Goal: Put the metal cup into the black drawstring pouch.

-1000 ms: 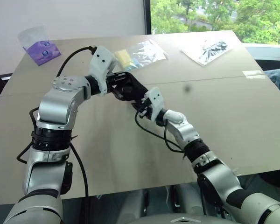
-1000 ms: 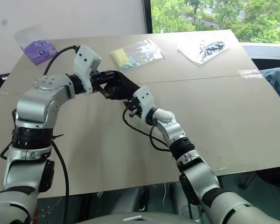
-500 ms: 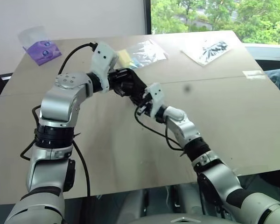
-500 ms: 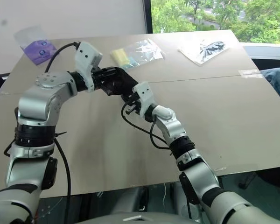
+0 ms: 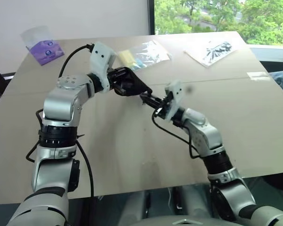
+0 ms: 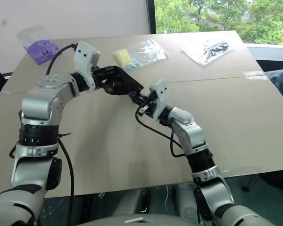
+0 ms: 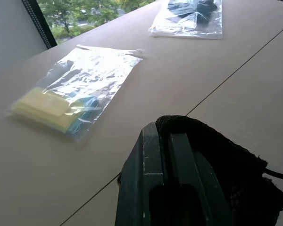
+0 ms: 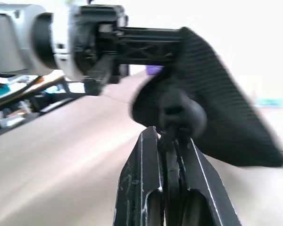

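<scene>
The black drawstring pouch hangs above the table's middle, and my left gripper is shut on its upper edge. In the left wrist view the fingers lie flat against the pouch. My right gripper sits just right of the pouch's lower corner. It is shut on the pouch's thin cord, right below the round black cord stopper. The pouch hangs behind that stopper. The metal cup is not in view.
A clear bag with yellow items lies behind the pouch. Another clear bag with a black-and-white print is at the far right, and a purple packet at the far left. A seam crosses the tan table.
My right hand has pulled back to the right and risen a little, and its fingers have shut on the cord. The left gripper and pouch have stayed nearly in place.
</scene>
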